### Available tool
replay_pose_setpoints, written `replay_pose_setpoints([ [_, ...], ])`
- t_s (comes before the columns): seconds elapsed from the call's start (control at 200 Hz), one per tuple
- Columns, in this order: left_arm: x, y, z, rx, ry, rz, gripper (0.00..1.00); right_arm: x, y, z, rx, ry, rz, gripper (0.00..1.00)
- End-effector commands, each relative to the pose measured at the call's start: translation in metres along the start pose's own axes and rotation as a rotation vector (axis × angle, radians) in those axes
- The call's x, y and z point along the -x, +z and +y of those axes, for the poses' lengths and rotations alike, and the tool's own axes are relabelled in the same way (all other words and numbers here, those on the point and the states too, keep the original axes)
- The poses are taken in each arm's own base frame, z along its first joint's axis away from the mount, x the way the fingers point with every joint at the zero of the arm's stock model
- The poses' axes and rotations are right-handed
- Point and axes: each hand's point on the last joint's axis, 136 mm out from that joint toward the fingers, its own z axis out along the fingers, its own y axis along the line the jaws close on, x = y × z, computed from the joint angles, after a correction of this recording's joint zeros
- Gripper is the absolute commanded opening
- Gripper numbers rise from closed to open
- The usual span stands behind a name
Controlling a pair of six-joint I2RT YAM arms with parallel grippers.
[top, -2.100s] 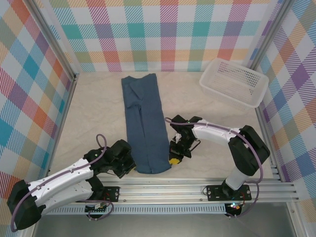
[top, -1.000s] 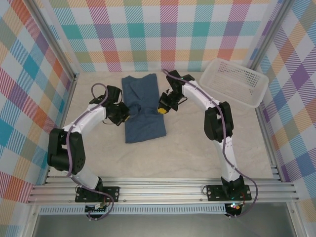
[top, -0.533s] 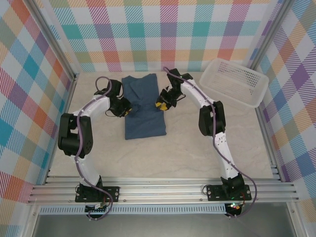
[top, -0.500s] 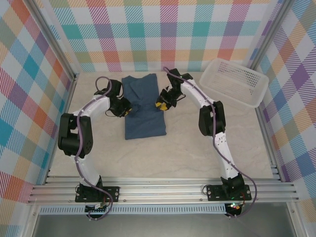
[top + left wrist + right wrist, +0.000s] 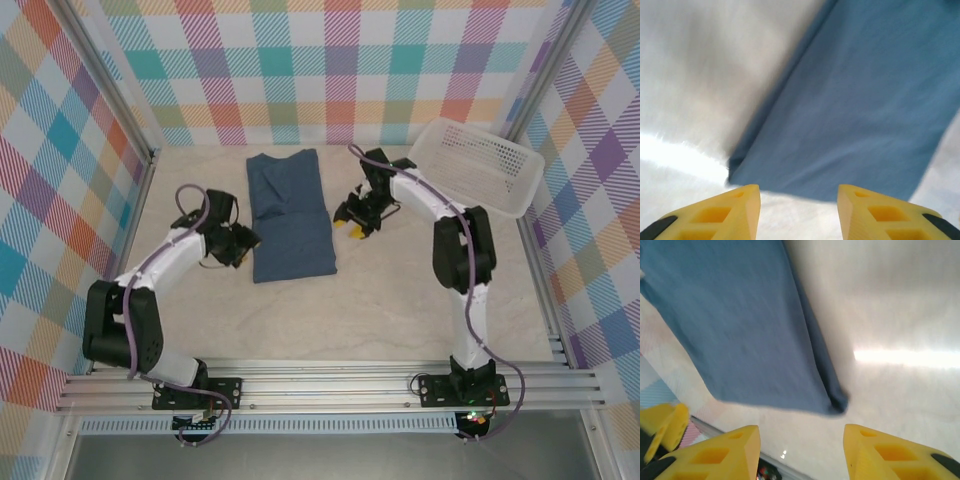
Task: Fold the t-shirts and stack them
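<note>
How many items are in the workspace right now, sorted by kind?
Blue t-shirt: 1
White mesh basket: 1
Total: 2

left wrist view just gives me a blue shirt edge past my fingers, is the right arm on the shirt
Observer: No. From the top camera, the right fingers hang just right of the shirt, apart from it.
Operator: are they open
Observer: Yes. The right wrist view has them spread, with nothing between them.
Operator: where's the basket
Observer: The basket sits at the far right corner, beyond the right arm and apart from the shirt.
</note>
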Motion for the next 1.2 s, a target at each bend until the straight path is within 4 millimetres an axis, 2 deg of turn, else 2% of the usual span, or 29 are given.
replay_pose_setpoints([
  [0.0,-0.023,0.014,0.022,-0.010,-0.150,0.063,0.49,-0.022,0.022,0.012,0.098,-0.003,0.032,0.48],
  [0.07,-0.028,0.027,0.020,-0.050,-0.194,0.103,0.50,-0.031,0.036,0.006,0.102,0.019,0.078,0.47],
  [0.175,-0.030,0.042,0.022,-0.036,-0.215,0.137,0.49,-0.034,0.051,-0.007,0.075,0.045,0.104,0.44],
  [0.315,-0.021,0.047,0.017,-0.037,-0.207,0.109,0.48,-0.039,0.062,-0.013,0.040,0.059,0.134,0.42],
  [0.48,-0.009,0.048,0.006,-0.051,-0.182,0.069,0.45,-0.031,0.078,-0.027,-0.036,0.061,0.128,0.39],
  [0.58,-0.004,0.047,-0.002,-0.063,-0.159,0.057,0.44,-0.025,0.081,-0.033,-0.080,0.058,0.112,0.36],
  [0.7,0.001,0.039,-0.010,-0.089,-0.129,0.031,0.43,-0.018,0.083,-0.031,-0.092,0.058,0.102,0.29],
  [0.855,0.003,0.022,-0.015,-0.115,-0.099,-0.009,0.42,-0.016,0.087,-0.027,-0.088,0.070,0.099,0.12],
  [0.945,0.005,0.010,-0.007,-0.109,-0.106,-0.048,0.43,-0.016,0.084,-0.023,-0.085,0.073,0.084,0.02],
  [1.195,0.006,0.029,0.002,-0.092,-0.137,0.000,0.39,-0.019,0.080,-0.022,-0.088,0.076,0.087,0.00],
])
